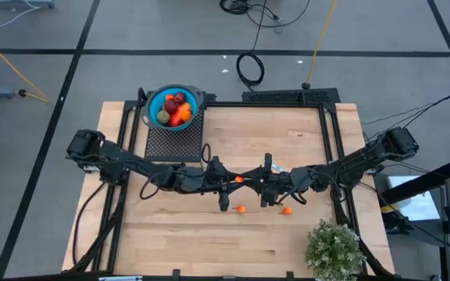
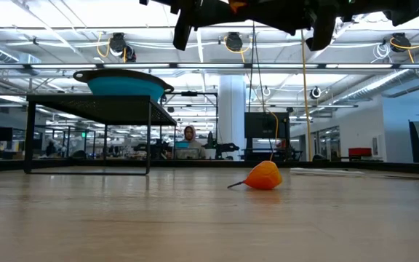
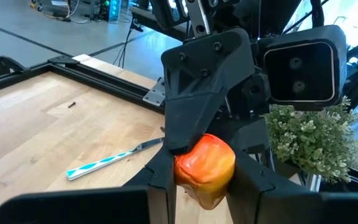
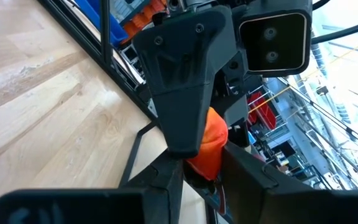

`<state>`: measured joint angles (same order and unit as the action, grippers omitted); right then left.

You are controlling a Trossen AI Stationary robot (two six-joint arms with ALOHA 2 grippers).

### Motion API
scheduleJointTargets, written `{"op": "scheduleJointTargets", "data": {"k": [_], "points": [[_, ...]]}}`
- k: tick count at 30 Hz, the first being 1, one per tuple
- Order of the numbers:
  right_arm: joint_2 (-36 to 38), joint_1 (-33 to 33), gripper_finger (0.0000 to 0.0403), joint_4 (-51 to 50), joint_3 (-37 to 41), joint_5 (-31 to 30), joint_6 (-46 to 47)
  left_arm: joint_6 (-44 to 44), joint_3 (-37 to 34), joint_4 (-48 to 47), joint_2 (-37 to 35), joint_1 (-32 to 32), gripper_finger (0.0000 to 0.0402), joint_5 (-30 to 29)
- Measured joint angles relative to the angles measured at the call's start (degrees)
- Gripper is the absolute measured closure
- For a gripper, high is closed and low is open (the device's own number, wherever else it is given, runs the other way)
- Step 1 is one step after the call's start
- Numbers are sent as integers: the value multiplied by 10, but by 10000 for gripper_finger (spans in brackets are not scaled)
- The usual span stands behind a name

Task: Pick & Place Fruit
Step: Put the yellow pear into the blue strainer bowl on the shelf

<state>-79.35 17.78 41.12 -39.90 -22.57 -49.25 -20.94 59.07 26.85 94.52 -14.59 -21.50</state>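
An orange-red toy fruit point(image 1: 239, 179) hangs above the table's middle, between my two grippers, which meet tip to tip. My left gripper point(image 1: 230, 181) comes from the table's left and is shut on it. My right gripper point(image 1: 250, 183) comes from the right and is shut on it too. Two small orange fruits point(image 1: 241, 209) point(image 1: 287, 211) lie on the wood just nearer than the grippers. More fruit fills a blue bowl point(image 1: 156, 102) that stands on a black mesh rack point(image 1: 174, 142) at the far left. My left gripper pinches the fruit's two sides point(image 3: 182, 171) between its two fingers point(image 3: 159, 186), coming level from the table's left. The fruit is clear of the table. My right gripper's finger crosses over the fruit's top. My right gripper pinches the fruit point(image 4: 211, 140) between its two fingers point(image 4: 166, 177), level from the table's right. The right gripper's finger point(image 4: 182, 93) stands in front and hides much of the fruit, so which part is held cannot be told. The fruit hangs clear of the table.
A thin silvery-blue utensil point(image 3: 101, 163) lies on the wood under the grippers. A bushy green potted plant point(image 1: 334, 250) stands at the near right corner. A black frame point(image 1: 330, 148) edges the tabletop. Bare wood lies toward the near left.
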Motion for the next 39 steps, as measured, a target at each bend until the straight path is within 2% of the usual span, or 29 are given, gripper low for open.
{"op": "scheduleJointTargets", "data": {"k": [11, 13, 17, 21, 25, 30, 37, 39], "points": [[-1, 0, 233, -26, 0, -37, 12, 20, 0, -32, -22, -3, 316, -16], [-1, 0, 219, -38, 1, -62, 21, 20, 1, -39, -31, -3, 316, -23], [-2, 1, 200, -62, 1, -106, 43, 25, 2, -80, -51, -5, 316, -60], [-2, 1, 199, -96, 1, -106, 66, 28, 1, -139, -80, -8, 316, -99], [3, 1, 227, -137, 1, -104, 98, 27, 1, -201, -110, -7, 316, -141], [11, 2, 289, -181, 1, -99, 135, 26, 1, -273, -155, -3, 316, -196], [49, -3, 381, -229, 1, 17, 200, 27, 1, -388, -214, 25, 316, -258], [67, -9, 397, -242, 1, 57, 215, 23, 1, -422, -229, 43, 316, -265]]}}
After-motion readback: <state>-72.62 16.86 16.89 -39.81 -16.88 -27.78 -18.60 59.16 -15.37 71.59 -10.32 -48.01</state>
